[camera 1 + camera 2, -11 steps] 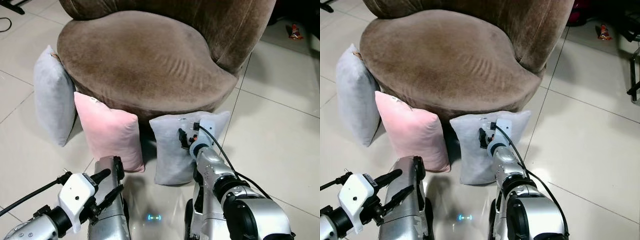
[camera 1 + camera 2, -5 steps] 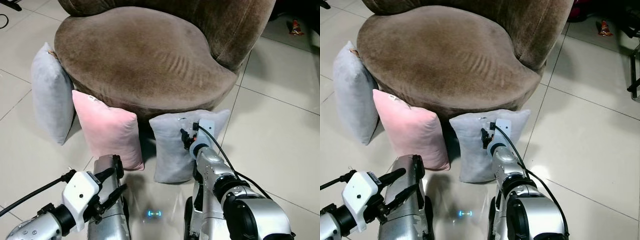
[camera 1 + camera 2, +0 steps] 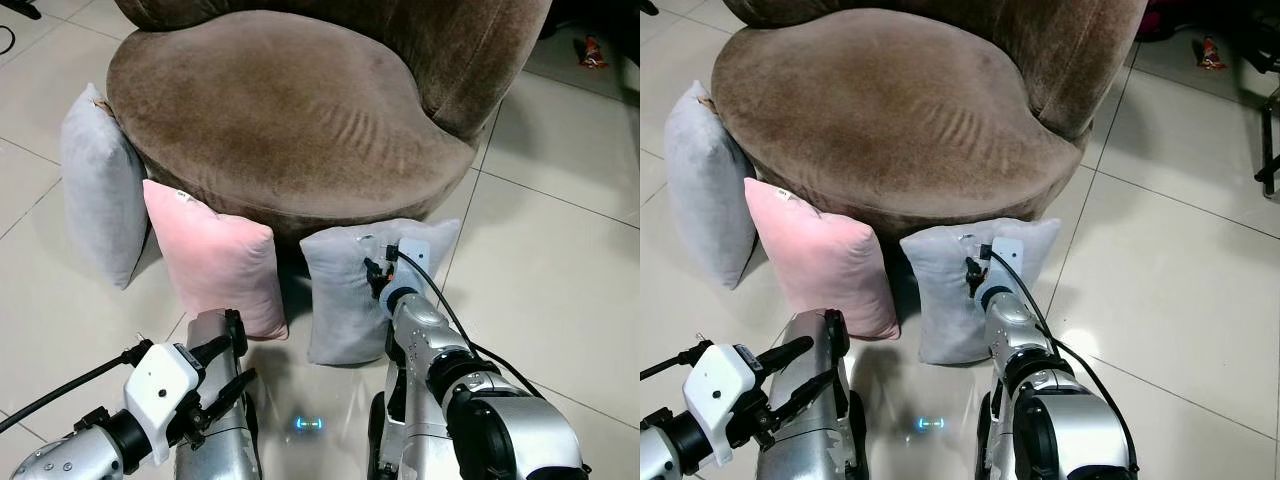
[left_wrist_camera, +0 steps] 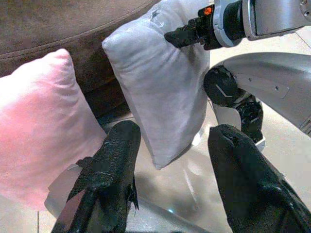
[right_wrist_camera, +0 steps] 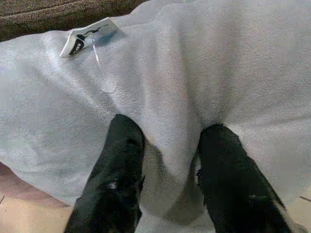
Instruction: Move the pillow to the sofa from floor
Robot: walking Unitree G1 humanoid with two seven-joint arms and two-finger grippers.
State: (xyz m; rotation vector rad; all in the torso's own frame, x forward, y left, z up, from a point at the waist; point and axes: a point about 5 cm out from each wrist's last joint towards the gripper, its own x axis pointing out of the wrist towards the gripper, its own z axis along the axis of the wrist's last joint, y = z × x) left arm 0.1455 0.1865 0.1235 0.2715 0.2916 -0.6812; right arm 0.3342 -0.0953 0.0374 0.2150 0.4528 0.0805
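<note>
Standing before a brown sofa [image 3: 290,110], head views, item 1: round upholstered seat with a curved back, on a tiled floor [image 3: 560,260].

Item 2, pillows, 3 counted, all upright on the floor and leaning on the sofa's near edge: 1 grey pillow at far left [image 3: 100,190], 1 pink pillow [image 3: 220,265] just right of it, 1 grey pillow at right [image 3: 345,290], the one being handled.

Item 3, right pincer [image 3: 375,275]: pressed into the upper part of the right-hand grey pillow.

Item 4, left pincer [image 3: 225,375]: low and near, short of the pink pillow, holding nothing.

Left wrist view: 2 black fingers [image 4: 112,179] spread wide with floor and the grey pillow's lower end showing between them; pink pillow and right-hand grey pillow beyond, the right arm [image 4: 262,19] touching the grey one's top.

Right wrist view: 2 black fingers [image 5: 121,165] pinch a raised fold of grey fabric; a small white tag [image 5: 87,39] lies on the pillow's upper edge. Pincer partly closed on that fold.

Step in hand, by judgement: grasp secured, lift not begun, since the pillow's base sits on the floor. Next move calls for raising the pillow clear of the seat's rim, carrying it forward over the cushion, then opening the pincer.
</note>
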